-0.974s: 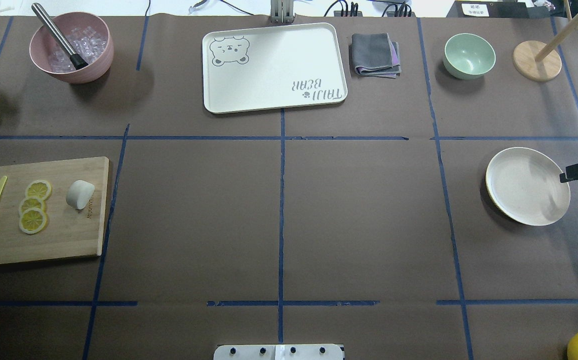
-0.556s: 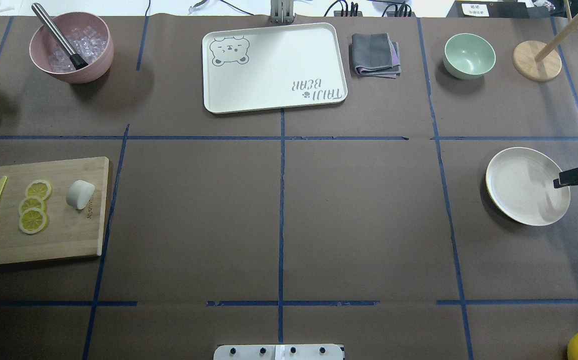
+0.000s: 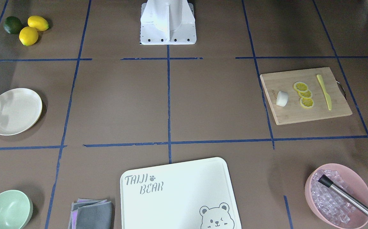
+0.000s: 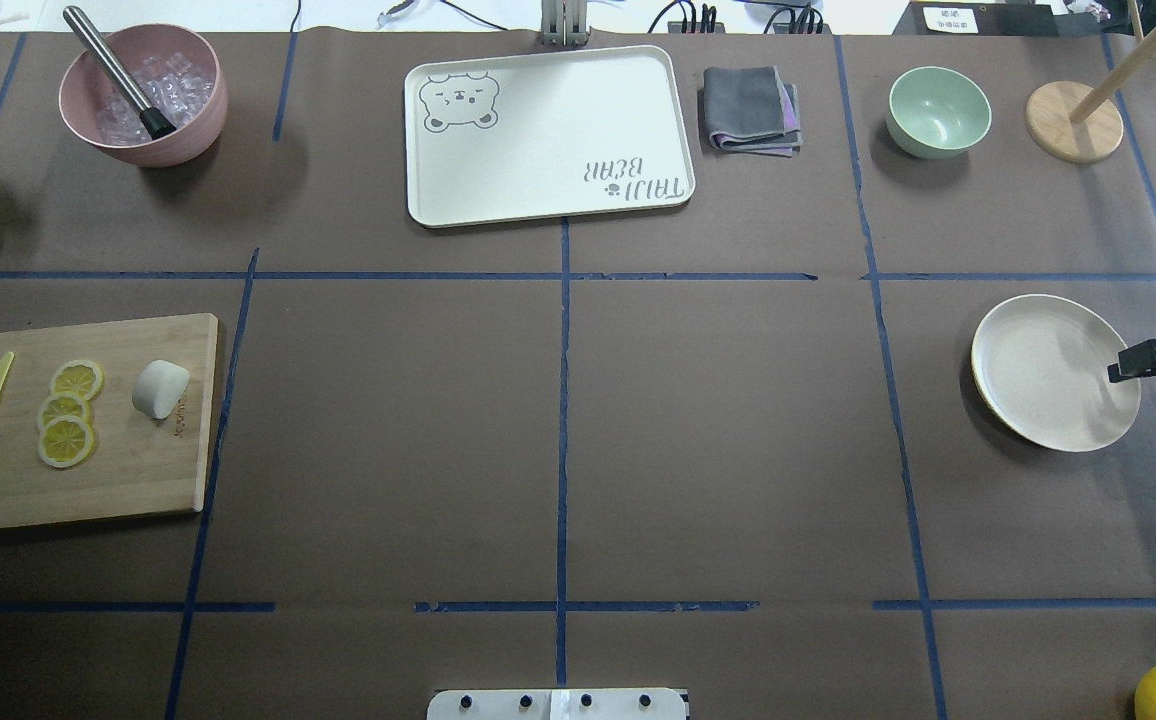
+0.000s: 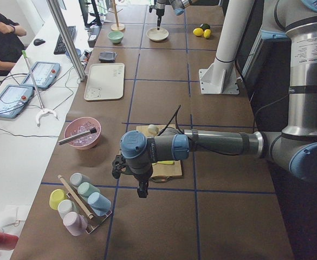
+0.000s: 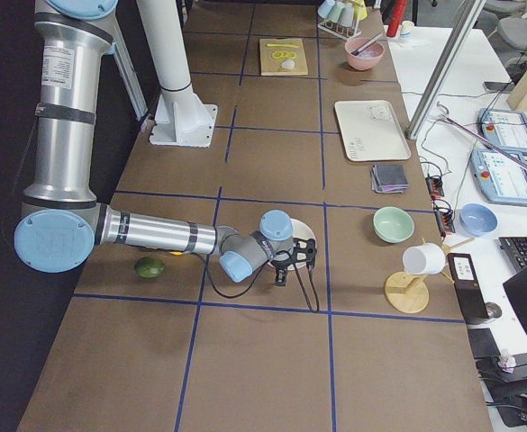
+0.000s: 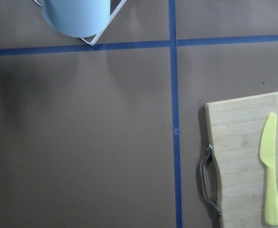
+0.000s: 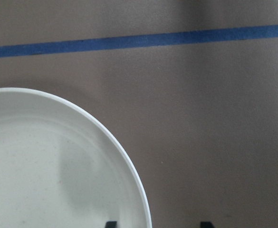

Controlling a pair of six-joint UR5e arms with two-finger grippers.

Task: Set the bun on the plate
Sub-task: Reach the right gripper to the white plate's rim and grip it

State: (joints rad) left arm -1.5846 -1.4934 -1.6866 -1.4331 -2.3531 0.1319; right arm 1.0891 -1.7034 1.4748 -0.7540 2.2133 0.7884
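Location: the bun (image 4: 160, 389) lies on its side on the wooden cutting board (image 4: 118, 480), at the board's edge nearest the worktop (image 4: 718, 450) centre, just beside the lemon slices (image 4: 66, 412) and apart from them. The plate (image 4: 1048, 370) sits well apart, on the opposite side of the worktop, and carries nothing.

Right fingers (image 4: 1138, 360): spread apart and holding nothing. In the wrist view the two tips stand either side of the plate's rim. Left fingers (image 5: 142, 188): seen only from the side camera; they are spread wide open.

Handling assessment: the bun appears light, soft and easily dented, with a matt surface unlikely to slip. Recommended hold is across its rounded sides at mid-height, closing only until contact is firm. The finger on the lemon-slice side has little clearance, so a descent from directly above is advised.
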